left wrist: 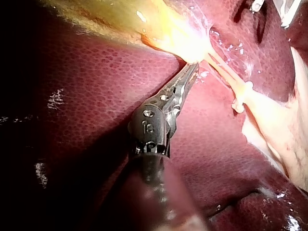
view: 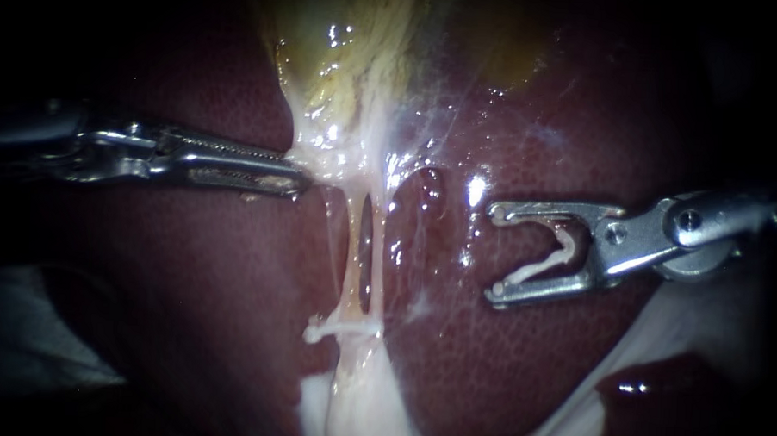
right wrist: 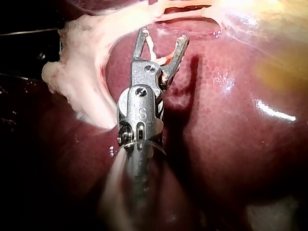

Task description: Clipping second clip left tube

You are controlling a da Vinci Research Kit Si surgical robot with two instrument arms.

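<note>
My left instrument [view: 291, 178] has its jaws closed on the pale tissue [view: 321, 160] just under the gallbladder [view: 352, 36], so the tubes stand stretched. The left tube [view: 351, 251] runs down from there, with one clip [view: 337, 330] across it low down. The right tube [view: 376, 252] lies just beside it, with a narrow slit between. My right instrument [view: 492, 253], well apart over the liver [view: 504, 369], carries a loaded clip [view: 546, 262] in wide jaws. I think these should go around the left tube only, above that clip, with one jaw through the slit. The liver side is free; the slit is tight.
</note>
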